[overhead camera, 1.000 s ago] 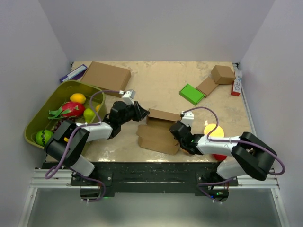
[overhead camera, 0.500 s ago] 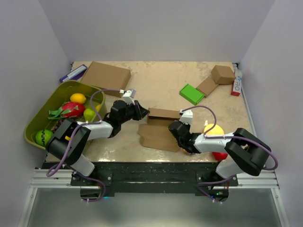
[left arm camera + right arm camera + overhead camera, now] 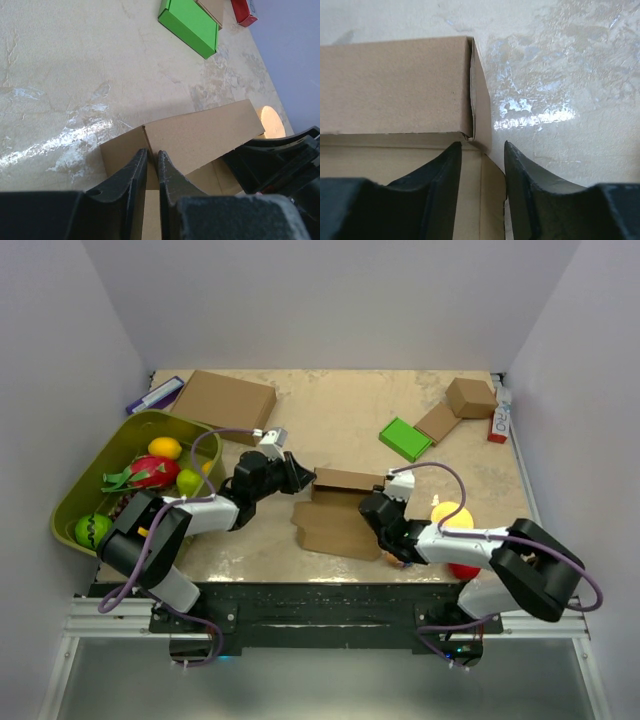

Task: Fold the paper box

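Seen from above, the paper box (image 3: 335, 528) is found mid-bench (image 3: 340, 420), rear wall raised, the rest judged unfolded. At the left wrist, its end flap is pinched by the left gripper (image 3: 151, 156). At the right wrist, the right gripper (image 3: 482, 150) is seen released astride the opposite corner.

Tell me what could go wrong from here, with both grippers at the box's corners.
1. The right gripper stands open around a side wall of the box without clamping it; that wall could fall flat.
2. The left gripper pinches thin cardboard near the other corner; a hard pull might tear or crease it.
3. A yellow ball sits close beside the right arm; a swing could knock it away.
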